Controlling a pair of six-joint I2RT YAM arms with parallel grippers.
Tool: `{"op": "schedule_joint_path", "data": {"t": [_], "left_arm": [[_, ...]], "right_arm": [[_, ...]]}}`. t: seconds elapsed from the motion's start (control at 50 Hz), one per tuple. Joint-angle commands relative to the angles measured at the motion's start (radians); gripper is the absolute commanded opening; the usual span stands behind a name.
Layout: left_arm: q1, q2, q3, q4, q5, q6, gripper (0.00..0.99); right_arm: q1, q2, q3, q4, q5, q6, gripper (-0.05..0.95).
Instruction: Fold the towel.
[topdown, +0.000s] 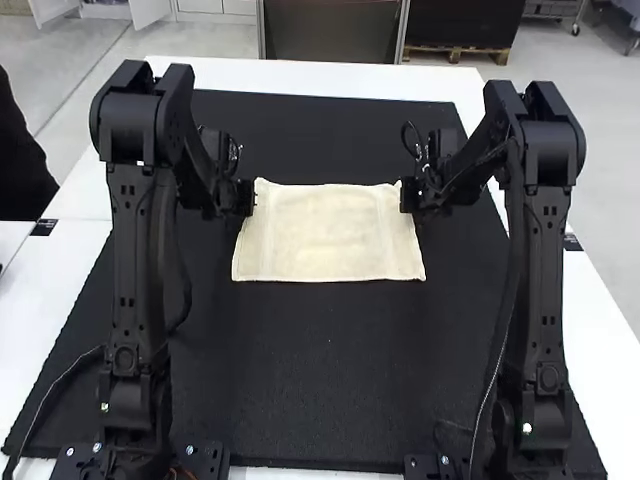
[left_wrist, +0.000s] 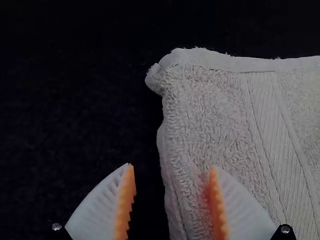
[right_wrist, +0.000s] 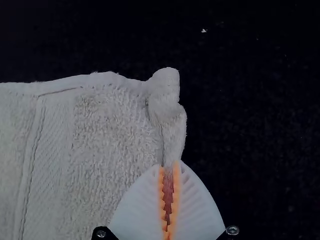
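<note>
Mat, dark and flat, is what I find nearest me, with the left arm and the right arm standing one on either side so that both can reach in over it. Beyond its near stretch I log the towel, lying spread in a wide rectangle midway between the arms, near edge fairly straight. Its side edge shows a hem, so I judge it open in a single layer, not yet folded. Farther on, the two grippers attend its opposite sides, close to the far corners, a placing I read as preparation to carry the far edge over toward me. Left gripper: fingers well parted, one over the mat, the other over the towel, the side edge between them; I find no grip on it. Right gripper: fingers brought narrow, side edge pinched between the orange pads, just short of a puckered corner. I would want the left side equally secured before any lift; raised on the right alone, the towel would likely skew or let its layers slip. Past the far edge the mat carries on, and the white table borders it.
</note>
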Motion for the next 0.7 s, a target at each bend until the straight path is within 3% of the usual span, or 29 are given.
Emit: {"op": "schedule_joint_path", "data": {"t": [0.0, 0.28, 0.68], "left_arm": [[0.001, 0.018, 0.007, 0.025, 0.038, 0.002, 0.02], [0.018, -0.059, -0.006, 0.036, 0.085, -0.011, 0.016], [0.03, -0.17, -0.056, -0.024, 0.128, -0.018, 0.016]], "right_arm": [[0.024, 0.068, -0.01, -0.045, -0.076, -0.002, -0.02], [0.015, 0.007, -0.013, -0.051, -0.117, 0.007, -0.02], [-0.001, -0.148, -0.102, -0.047, -0.157, 0.037, -0.02]]}}
